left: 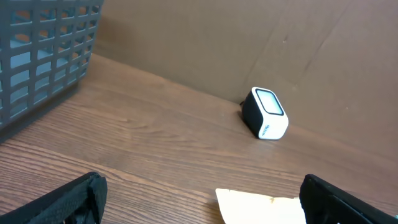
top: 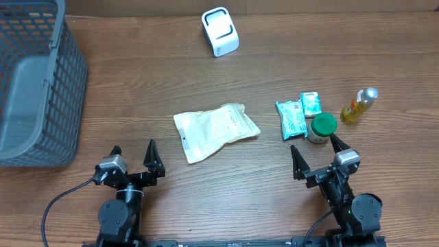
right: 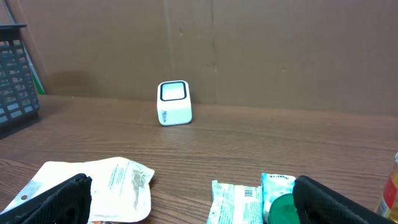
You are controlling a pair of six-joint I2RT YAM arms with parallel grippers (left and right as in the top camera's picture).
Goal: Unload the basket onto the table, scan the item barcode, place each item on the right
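Lower edge of the overhead frame: left gripper [top: 133, 148] and right gripper [top: 313, 145], both with fingers spread wide and holding nothing. At frame centre, between them, the cream pouch [top: 216, 130], the likely item, lies flat on the wood. Expect it to be light, soft and slippery. Pinch a sealed edge or corner, not the slack middle. At upper centre stands the white scanner [top: 220, 31].

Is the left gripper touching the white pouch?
Apart. The overhead view shows bare table between the left gripper and the pouch.
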